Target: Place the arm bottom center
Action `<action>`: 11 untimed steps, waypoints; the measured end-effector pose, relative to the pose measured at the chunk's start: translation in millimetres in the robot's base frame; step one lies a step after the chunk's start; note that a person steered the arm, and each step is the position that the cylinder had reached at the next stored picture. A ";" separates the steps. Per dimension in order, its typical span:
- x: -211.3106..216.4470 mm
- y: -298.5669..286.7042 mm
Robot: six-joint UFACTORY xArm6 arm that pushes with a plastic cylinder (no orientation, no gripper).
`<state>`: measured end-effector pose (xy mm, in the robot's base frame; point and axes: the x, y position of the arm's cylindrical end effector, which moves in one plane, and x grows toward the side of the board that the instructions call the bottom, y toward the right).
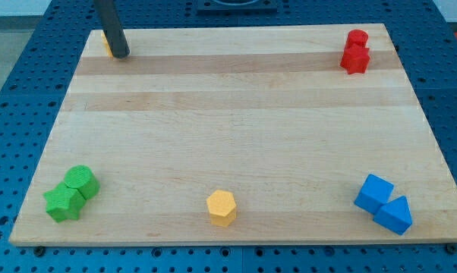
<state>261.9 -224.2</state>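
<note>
Light wooden board (236, 121) on blue perforated bench. Landmark: yellow hexagonal block (221, 208), bottom centre, near the board's front edge. To its left in the view, at the bottom-left corner, green round block (83, 181) touching green star-like block (63, 202). To its right, bottom-right corner, blue cube (373, 192) touching blue wedge (395, 214). Far up-right of it, two red blocks (355, 51) touching. Far up-left, my tip (121, 54) touching a small yellow block (105, 42), mostly hidden. No jaws, just a rod.

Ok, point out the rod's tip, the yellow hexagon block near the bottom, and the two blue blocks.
my tip (121, 54), camera view, the rod's very end.
yellow hexagon block (221, 203), camera view, its top face.
blue blocks (374, 191), camera view, the upper block's top face.
</note>
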 end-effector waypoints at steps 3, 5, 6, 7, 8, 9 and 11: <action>55.0 65.2; 88.8 84.3; 161.0 74.4; 242.8 69.1; 322.5 69.2; 355.8 75.6; 356.2 108.1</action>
